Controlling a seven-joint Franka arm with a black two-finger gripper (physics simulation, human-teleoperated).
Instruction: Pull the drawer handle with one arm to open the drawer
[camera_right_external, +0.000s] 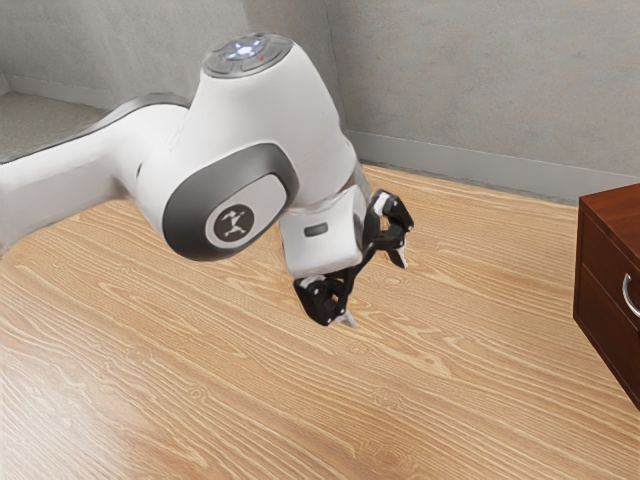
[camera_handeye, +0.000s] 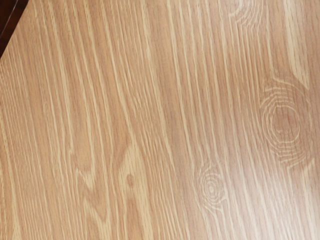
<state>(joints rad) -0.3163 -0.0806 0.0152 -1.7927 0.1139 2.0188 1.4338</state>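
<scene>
Gripper (camera_right_external: 375, 292), fingers spread, hangs over the wooden table (camera_right_external: 200, 380). The drawer handle (camera_right_external: 630, 296) is at the exterior view's right edge. The wrist view shows the table's grain.

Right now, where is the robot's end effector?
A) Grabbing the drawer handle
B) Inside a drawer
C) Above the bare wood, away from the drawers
C: the end effector hangs open above the wooden surface, well apart from the handle on the dark cabinet at the exterior view's right.
</scene>
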